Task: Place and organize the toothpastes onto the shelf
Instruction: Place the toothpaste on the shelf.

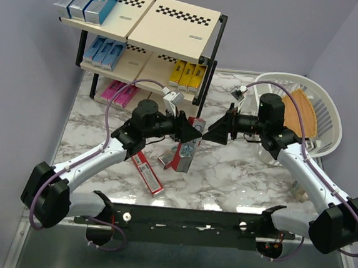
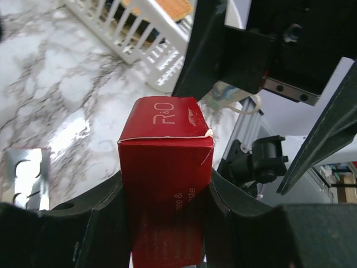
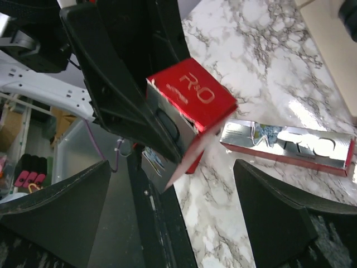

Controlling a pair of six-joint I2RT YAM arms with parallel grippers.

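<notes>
Facing the right arm, left end effector clamps red toothpaste.

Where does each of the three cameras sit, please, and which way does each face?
Top external: above and behind the arm bases, looking down over the marble table toward the shelf; both arms, left claw and right claw show.
Left wrist: on the left wrist, looking along its fingers at the red toothpaste box they grip, the white basket beyond.
Right wrist: on the right wrist, looking between its open fingers at that box, a silver toothpaste box lying nearby.
Shared: both wrist views show the red toothpaste box.
</notes>
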